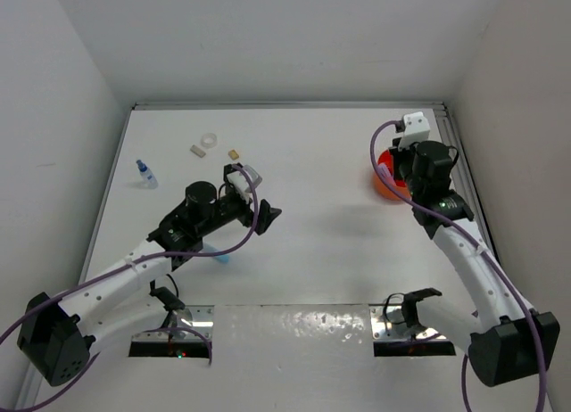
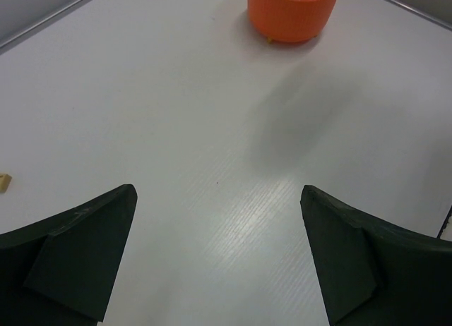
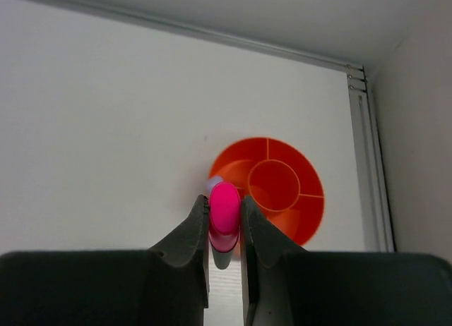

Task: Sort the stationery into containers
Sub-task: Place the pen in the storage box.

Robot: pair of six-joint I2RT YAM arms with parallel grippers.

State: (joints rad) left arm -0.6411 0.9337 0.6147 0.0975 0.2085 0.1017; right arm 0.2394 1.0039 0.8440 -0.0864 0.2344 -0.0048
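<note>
My right gripper (image 3: pixel 224 199) is shut on the pink marker with the grey end (image 3: pixel 224 212) and holds it over the left side of the round orange tub (image 3: pixel 304 213), whose inner dividers show. Something small and lilac (image 3: pixel 214 180) peeks out behind the marker at the tub's left rim. My left gripper (image 2: pixel 217 192) stands wide open and empty above bare table, with the tub (image 2: pixel 289 19) far ahead of it. A light-blue highlighter (image 1: pixel 221 259) lies under the left arm. The blue-capped bottle (image 1: pixel 145 173), tape ring (image 1: pixel 210 142) and two beige blocks (image 1: pixel 198 149) (image 1: pixel 234 152) lie at the back left.
The right arm hides part of the tub (image 1: pixel 385 187) in the top view. The tub stands near the right rail (image 3: pixel 367 164) and the back wall. One beige block (image 2: pixel 4 182) shows at the left edge of the left wrist view.
</note>
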